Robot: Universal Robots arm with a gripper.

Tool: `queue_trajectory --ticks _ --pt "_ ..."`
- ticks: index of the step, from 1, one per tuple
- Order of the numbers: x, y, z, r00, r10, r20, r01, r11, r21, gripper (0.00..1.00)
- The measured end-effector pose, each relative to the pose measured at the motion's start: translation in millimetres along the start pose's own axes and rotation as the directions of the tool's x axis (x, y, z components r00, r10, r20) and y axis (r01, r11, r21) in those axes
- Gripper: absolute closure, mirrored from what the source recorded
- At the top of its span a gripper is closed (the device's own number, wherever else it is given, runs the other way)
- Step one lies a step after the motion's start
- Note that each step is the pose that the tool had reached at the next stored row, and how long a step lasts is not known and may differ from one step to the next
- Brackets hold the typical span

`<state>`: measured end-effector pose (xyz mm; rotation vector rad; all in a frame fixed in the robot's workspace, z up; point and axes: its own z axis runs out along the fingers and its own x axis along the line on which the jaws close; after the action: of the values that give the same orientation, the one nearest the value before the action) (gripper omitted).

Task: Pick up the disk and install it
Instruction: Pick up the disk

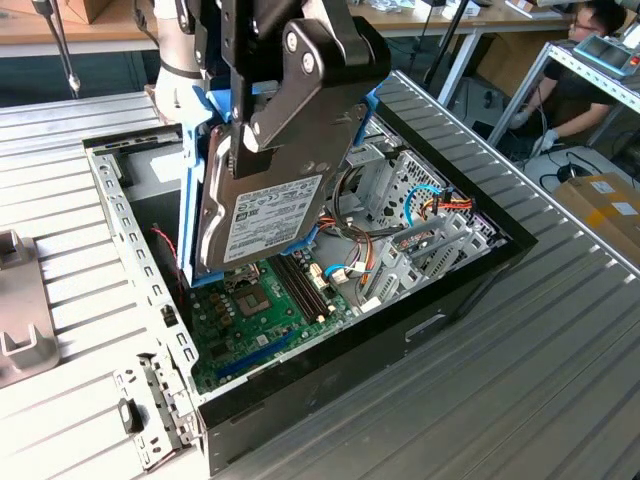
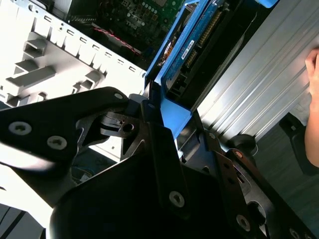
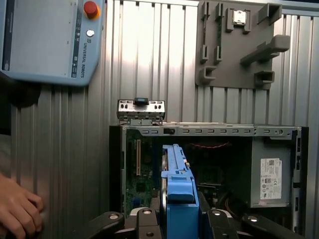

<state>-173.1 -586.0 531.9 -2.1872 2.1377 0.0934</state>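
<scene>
Logging from the remote station. The ribbed metal worktop (image 1: 560, 380) carries an open computer case (image 1: 400, 350) lying on its side around its middle. A grey plastic fixture plate (image 1: 20, 320) sits toward the worktop edge at the exterior view's left.

The claw (image 1: 285, 110) hangs over the open case, clamped on the disk (image 1: 265, 215). Its black fingers press on the disk's flat faces, and both wrist views show that grip close up. The disk is held steeply tilted, with its labelled face toward the exterior camera and its lower end down over the green circuit board (image 1: 260, 320). I cannot tell whether it touches anything inside.

In the first wrist view the disk (image 3: 178, 184) shows edge-on above the case opening, with the grey power box (image 3: 271, 174) well to one side of it. A small metal bracket (image 1: 150, 410) lies on the worktop just beside the case corner. A person's hand (image 3: 17, 209) rests on the worktop, apart from the case.
</scene>
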Motion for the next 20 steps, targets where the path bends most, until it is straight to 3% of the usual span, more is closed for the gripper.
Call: queue_trajectory --ticks 20 --pt "0.7 -19.4 1.8 1.0 0.0 0.0 0.0 1.0 0.0 0.63"
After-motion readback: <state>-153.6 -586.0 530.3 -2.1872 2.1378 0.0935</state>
